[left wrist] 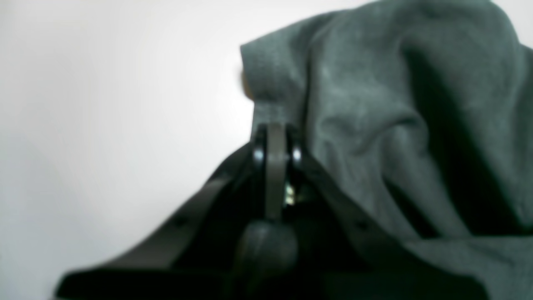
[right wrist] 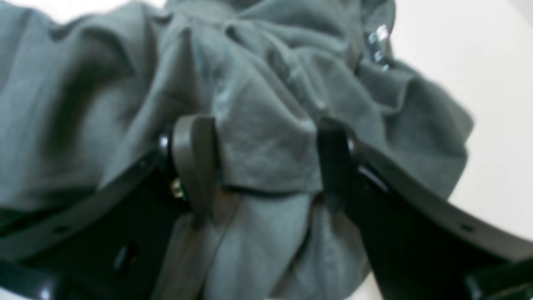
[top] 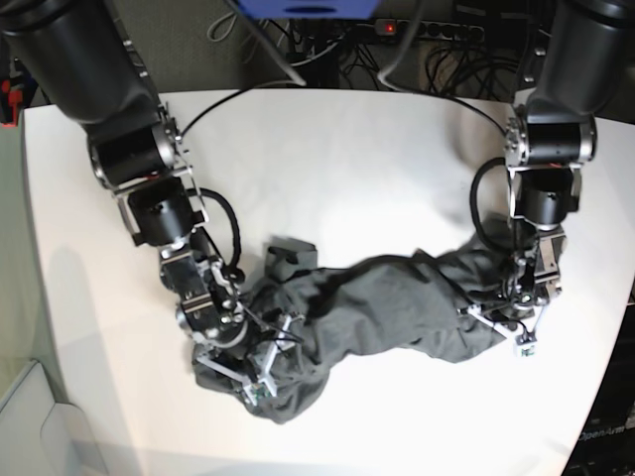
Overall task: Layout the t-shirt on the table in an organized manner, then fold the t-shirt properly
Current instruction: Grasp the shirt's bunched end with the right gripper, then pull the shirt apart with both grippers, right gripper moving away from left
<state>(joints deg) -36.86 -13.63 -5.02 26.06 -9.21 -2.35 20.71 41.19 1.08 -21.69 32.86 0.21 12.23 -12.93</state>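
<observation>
The dark grey t-shirt (top: 382, 297) lies rumpled in a long band across the white table (top: 327, 159), stretched between my two arms. On the right of the base view my left gripper (top: 508, 327) is shut on the shirt's end. The left wrist view shows its fingers (left wrist: 275, 141) pressed together with a fold of the t-shirt (left wrist: 374, 104) pinched at their tips. My right gripper (top: 260, 372) sits over the bunched other end at the lower left. In the right wrist view the right gripper (right wrist: 266, 158) stands open, the t-shirt (right wrist: 258, 137) heaped loosely between its fingers, a white label (right wrist: 379, 37) beyond.
Cables and a power strip (top: 417, 35) run beyond the table's far edge. The table's left edge (top: 28, 248) and near edge lie close to the right arm. A dark folded bit of cloth (top: 288, 256) sticks up beside the right forearm.
</observation>
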